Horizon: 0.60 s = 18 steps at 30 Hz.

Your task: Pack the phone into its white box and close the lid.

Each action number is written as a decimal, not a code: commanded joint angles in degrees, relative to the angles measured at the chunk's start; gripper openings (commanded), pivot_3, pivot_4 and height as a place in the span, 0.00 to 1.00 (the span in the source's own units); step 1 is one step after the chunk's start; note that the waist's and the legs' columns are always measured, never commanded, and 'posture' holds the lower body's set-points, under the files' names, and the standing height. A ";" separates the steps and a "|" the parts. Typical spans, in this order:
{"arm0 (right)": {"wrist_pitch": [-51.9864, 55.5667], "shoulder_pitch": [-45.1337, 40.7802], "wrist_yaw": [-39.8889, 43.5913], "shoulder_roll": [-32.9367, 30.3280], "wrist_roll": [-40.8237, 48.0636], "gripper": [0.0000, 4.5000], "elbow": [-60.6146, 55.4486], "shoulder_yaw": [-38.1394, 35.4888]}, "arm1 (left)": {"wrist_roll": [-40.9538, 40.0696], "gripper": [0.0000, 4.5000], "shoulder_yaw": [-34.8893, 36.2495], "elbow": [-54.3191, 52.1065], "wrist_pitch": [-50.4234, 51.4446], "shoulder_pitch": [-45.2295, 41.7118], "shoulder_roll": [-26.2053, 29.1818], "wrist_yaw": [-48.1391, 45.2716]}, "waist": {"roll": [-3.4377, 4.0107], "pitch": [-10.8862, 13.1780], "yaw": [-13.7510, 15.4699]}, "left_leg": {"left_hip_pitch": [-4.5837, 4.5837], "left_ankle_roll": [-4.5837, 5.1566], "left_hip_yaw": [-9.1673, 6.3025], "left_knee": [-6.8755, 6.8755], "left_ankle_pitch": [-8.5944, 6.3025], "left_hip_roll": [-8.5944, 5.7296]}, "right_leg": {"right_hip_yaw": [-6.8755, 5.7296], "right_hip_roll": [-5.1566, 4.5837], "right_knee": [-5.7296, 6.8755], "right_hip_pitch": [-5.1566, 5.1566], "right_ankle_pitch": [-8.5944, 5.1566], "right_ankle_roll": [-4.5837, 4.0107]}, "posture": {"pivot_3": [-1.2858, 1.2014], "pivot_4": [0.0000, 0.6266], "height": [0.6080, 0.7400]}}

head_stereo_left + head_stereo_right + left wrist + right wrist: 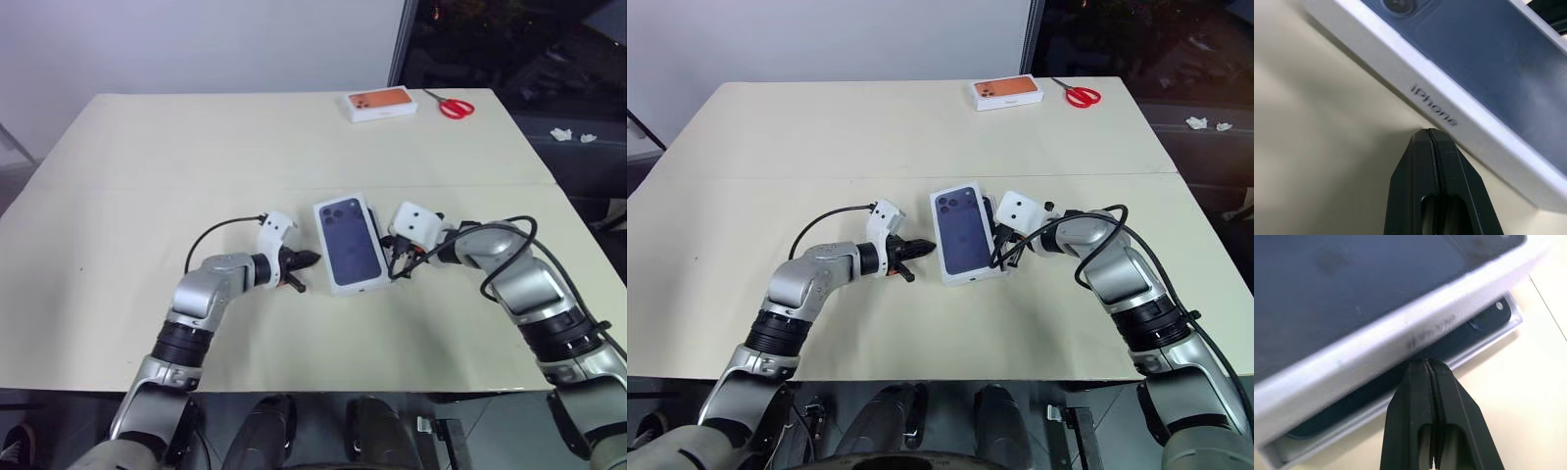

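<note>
The lid (349, 241), white with a dark blue phone back printed on top, lies over the white box (1484, 345) at mid-table. On the right side it stands lifted and askew. There the phone (1479, 325) shows as a dark strip in the tray beneath it. My left gripper (312, 259) is shut, its tip (1429, 132) at the lid's left side wall, just below the printed lettering. My right gripper (995, 235) is shut too, its tip (1426, 363) against the lid's right side wall, above the gap.
An orange-printed white box (380, 104) and red scissors (453, 106) lie at the far right of the beige table (147, 196). The table's right edge runs close beside my right arm.
</note>
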 commanded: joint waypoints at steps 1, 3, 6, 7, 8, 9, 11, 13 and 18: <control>-1.19 -2.53 -0.75 0.43 -0.45 0.01 0.65 -1.94 | -1.21 0.00 1.29 -3.58 0.88 -1.84 0.11 0.41 | 0.00 0.00 0.02 | 0.00 0.00 0.00 0.00 0.00 0.00 | 0.00 0.00 0.00 0.00 0.00 0.00 | 0.52 0.24 1.00; -1.33 -2.89 -0.94 0.51 -0.59 0.01 1.22 -2.00 | -1.76 0.00 2.08 -3.70 1.16 -1.64 -0.54 0.96 | 0.00 0.00 0.03 | 0.00 -0.02 0.00 0.01 0.01 0.00 | 0.00 0.00 0.00 0.00 0.00 0.00 | 0.52 0.24 1.00; -1.55 -3.23 -1.23 0.31 -0.81 0.01 1.93 -2.09 | -0.97 0.00 1.33 -2.17 -0.46 -1.27 -1.35 1.52 | 0.00 0.00 0.03 | 0.00 -0.10 0.00 0.00 0.06 0.00 | 0.00 0.00 0.00 0.00 0.00 0.00 | 0.52 0.24 1.00; -1.66 -3.35 -1.29 0.23 -0.88 0.01 2.20 -2.18 | -0.65 0.00 1.09 -1.63 -1.11 -1.23 -1.66 1.76 | 0.00 0.00 0.05 | 0.00 -0.10 0.00 0.00 0.06 0.00 | 0.00 0.00 0.00 0.00 0.00 0.00 | 0.52 0.24 1.00; -1.71 -3.51 -1.34 0.18 -0.93 0.01 2.48 -2.33 | -0.54 0.00 1.26 -1.22 -1.78 -1.39 -2.20 2.24 | 0.00 0.00 0.05 | 0.00 -0.10 0.00 0.00 0.06 0.00 | 0.00 0.00 0.00 0.00 0.00 0.00 | 0.52 0.24 1.00; -1.81 -3.62 -1.34 0.14 -0.96 0.01 2.67 -2.45 | -0.67 0.00 1.67 -0.90 -2.00 -1.68 -2.73 2.77 | 0.00 0.00 0.05 | 0.00 -0.09 0.01 0.01 0.06 0.00 | 0.00 0.00 0.00 0.00 0.00 0.00 | 0.52 0.24 1.00; -1.21 -3.97 -1.34 0.41 -0.27 0.01 2.70 -3.20 | -0.82 0.00 2.34 0.17 -2.43 -2.52 -3.51 3.54 | 0.00 0.00 0.05 | 0.00 -0.10 0.01 0.01 0.06 0.00 | 0.00 0.00 0.01 0.00 0.00 0.00 | 0.52 0.24 1.00; -1.00 -4.47 -1.29 0.36 -0.31 0.01 2.69 -3.30 | -0.36 0.00 2.48 1.66 -3.52 -3.42 -4.06 4.20 | 0.00 0.00 0.06 | 0.00 -0.10 0.01 0.01 0.06 0.00 | 0.00 0.00 0.01 0.00 0.00 0.00 | 0.52 0.24 1.00; -1.44 -4.50 -1.38 -0.20 -1.39 0.01 3.72 -2.71 | 0.53 0.00 1.86 5.00 -5.93 -5.94 -5.37 4.62 | 0.00 0.00 0.02 | 0.00 -0.13 0.02 0.01 0.08 0.01 | -0.01 0.02 0.03 -0.01 0.00 0.00 | 0.52 0.24 1.00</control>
